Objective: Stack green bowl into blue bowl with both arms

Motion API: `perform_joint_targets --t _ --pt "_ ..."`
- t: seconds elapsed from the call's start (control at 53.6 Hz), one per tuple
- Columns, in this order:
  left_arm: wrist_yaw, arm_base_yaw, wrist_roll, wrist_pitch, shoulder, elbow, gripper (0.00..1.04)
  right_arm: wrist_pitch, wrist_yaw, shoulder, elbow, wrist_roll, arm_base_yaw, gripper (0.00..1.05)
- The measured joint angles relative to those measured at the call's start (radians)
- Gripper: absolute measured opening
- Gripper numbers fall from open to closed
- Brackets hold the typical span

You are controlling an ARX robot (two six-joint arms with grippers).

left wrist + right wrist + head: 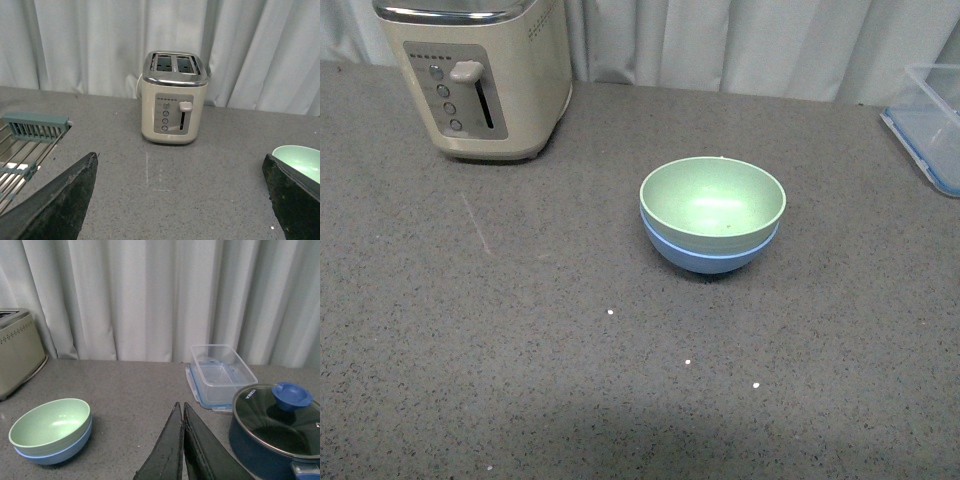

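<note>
The green bowl (712,201) sits nested upright inside the blue bowl (710,257) on my grey countertop (520,340), right of the cream toaster (480,75). My left gripper (180,200) is spread wide and holds nothing, facing the toaster. My right gripper (182,450) has its fingers pressed together, empty, near a clear container (220,372) and a blue lidded pot (280,425).

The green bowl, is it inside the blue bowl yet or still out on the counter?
Inside. The green bowl sits nested upright in the blue bowl, only the blue rim and lower wall showing beneath it.
</note>
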Motion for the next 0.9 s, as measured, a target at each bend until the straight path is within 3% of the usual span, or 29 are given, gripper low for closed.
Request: perform_joint_targets --t 0.056,0.149,0.336,0.896 --pt "0.0 0.0 0.0 0.0 0.0 0.0 0.98 -0.015 0.0 -0.014 0.0 0.0 0.0 0.01" --pt "-0.001 0.0 0.0 0.0 0.0 0.0 0.98 -0.179 -0.001 -0.144 0.001 0.0 0.0 0.01" --pt "0.0 0.0 0.0 0.0 0.0 0.0 0.98 -0.184 -0.003 -0.18 0.001 -0.002 0.0 0.02" --pt "0.0 0.0 0.0 0.0 0.0 0.0 0.98 -0.189 -0.003 -0.177 0.001 -0.001 0.0 0.94"
